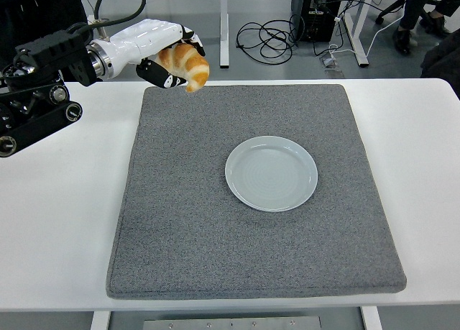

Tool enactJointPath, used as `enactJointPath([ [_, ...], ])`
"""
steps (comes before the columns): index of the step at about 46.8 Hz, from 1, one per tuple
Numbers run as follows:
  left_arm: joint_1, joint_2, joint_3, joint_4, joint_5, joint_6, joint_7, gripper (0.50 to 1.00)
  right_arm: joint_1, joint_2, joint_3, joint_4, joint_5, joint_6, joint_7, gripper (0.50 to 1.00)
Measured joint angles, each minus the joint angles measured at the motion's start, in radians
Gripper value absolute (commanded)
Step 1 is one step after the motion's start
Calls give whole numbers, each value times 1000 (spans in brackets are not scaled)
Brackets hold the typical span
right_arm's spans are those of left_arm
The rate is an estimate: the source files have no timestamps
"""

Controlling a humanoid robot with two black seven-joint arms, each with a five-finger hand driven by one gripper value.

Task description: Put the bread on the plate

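Your left arm [43, 78] comes in from the left edge, its black linkage lying over the far left part of the white counter [61, 222], and its white forearm shell angles to the right. The left hand [167, 57] sits high in the view, over the far left corner of the grey mat [244, 251], right about where the mat's back edge meets the counter's far edge. Its fingers are wrapped round the bread [185, 62], a golden, striped croissant-shaped piece. You can see black fingertips [154, 75] curling beneath it and another dark finger above it. The bread's pointed end tips down and to the right, sticking out past the fingers. It touches neither the mat nor the counter; from this angle you cannot tell how far above them it hangs.

The plate [271, 173] lies flat on the mat, a little right of the mat's centre. It is pale blue-grey and round, with a raised rim, and it holds nothing. The bread is well apart from it, up and to the left in the view.

Your right arm does not show in the view.

Beyond the counter there are dark cables [269, 39] on the floor and a person's dark trouser legs [39, 6] at the top left.
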Motion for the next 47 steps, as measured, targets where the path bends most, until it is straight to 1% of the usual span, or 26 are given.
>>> enactJointPath([
  [13,-49,2,-1,0,-5,-19,1,500,0,0,0,0,0,0,0,1000],
  [29,-51,-8,-1,-3,-5,-20,5,500,0,0,0,0,0,0,0,1000],
  [40,-58,-39,0,-9,-3,-20,0,500,-1,0,0,0,-1,0,0,1000],
  [47,-75,-78,-1,-7,-4,-20,0,500,-1,0,0,0,-1,0,0,1000],
])
